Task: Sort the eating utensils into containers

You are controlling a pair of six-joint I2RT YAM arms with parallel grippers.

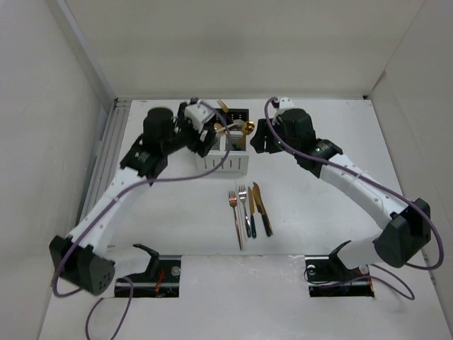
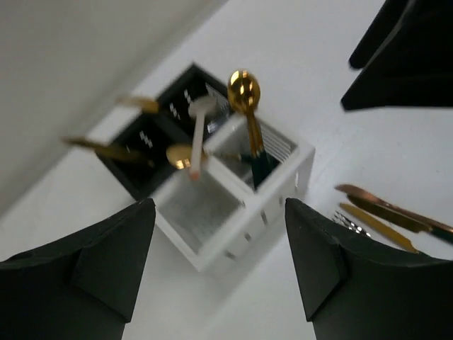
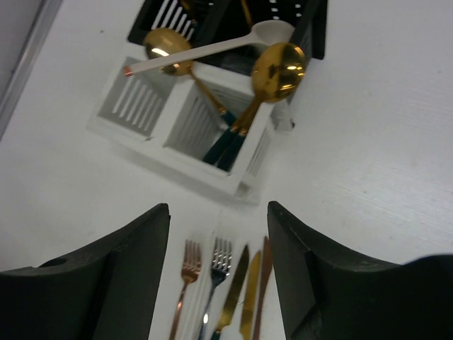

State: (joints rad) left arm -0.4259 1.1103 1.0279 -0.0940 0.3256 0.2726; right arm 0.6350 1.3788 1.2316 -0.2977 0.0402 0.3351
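The white table [image 1: 177,227] fills most of the overhead view, walled in by pale panels. Both arms reach up from the bottom edge and bend inward toward the upper middle. The left arm [image 1: 106,205] comes up from the lower left, and the right arm [image 1: 354,177] comes up from the lower right.

The left gripper [image 2: 219,283] hangs over the holders with its dark fingers [image 2: 106,262] spread wide and nothing between them. The right gripper [image 3: 218,283] hovers just to the right of the holders in the overhead view. It is partly open and holds nothing.

The white holder [image 3: 127,106] sits just above the middle of the overhead frame. The black holder [image 3: 318,28] touches it on the far side.

In the right wrist view, two gold spoons lean out of the white holder's right-hand compartment, their dark handles down inside. One bowl [image 3: 278,69] tilts right and the other [image 3: 164,44] tilts left. A cream spoon [image 3: 205,51] lies slantwise across the tops, with its bowl over the black holder and its handle end over the white one. Gold pieces [image 2: 106,149] stick out of the black holder; I cannot tell which compartment.

Below the holders, a row of utensils [image 1: 249,209] lies side by side on the table at the middle of the frame. There are two forks [image 3: 190,258] on the left and knives [image 3: 237,283] on the right.
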